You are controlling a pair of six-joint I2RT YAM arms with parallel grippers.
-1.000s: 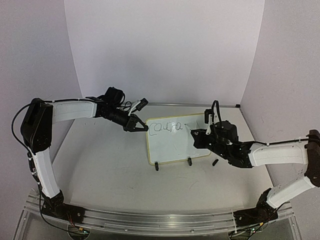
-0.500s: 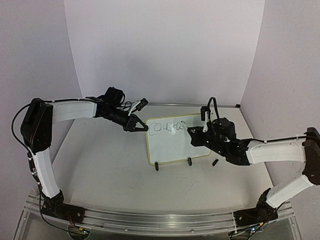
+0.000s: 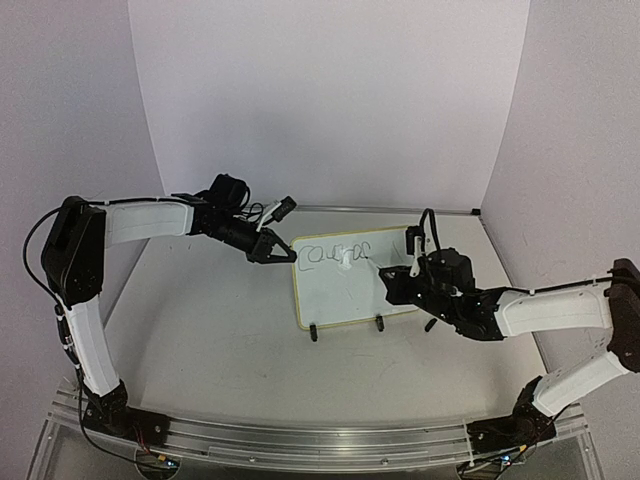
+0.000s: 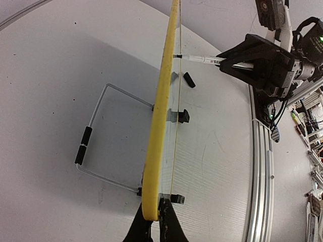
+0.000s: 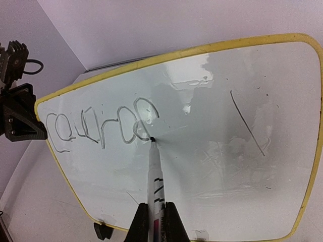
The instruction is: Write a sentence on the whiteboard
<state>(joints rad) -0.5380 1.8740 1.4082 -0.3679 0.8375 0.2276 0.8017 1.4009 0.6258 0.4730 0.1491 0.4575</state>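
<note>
The whiteboard stands tilted on the table, its yellow rim edge-on in the left wrist view. My left gripper is shut on the board's upper left corner, its jaws pinching the rim. My right gripper is shut on a white marker, whose black tip touches the board. The sentence is one short line of dark cursive reading roughly "coura" plus a looped letter, ending at the tip. It also shows in the top view.
A stray diagonal stroke marks the board's right half. Two black clip feet hold its lower edge. A wire stand lies behind it. A small black cap lies right of the board. A metal rail lines the near edge.
My right gripper shifted slightly left and up with the marker, then came back right and lower. The script has grown by another loop. The left gripper and board have not moved.
</note>
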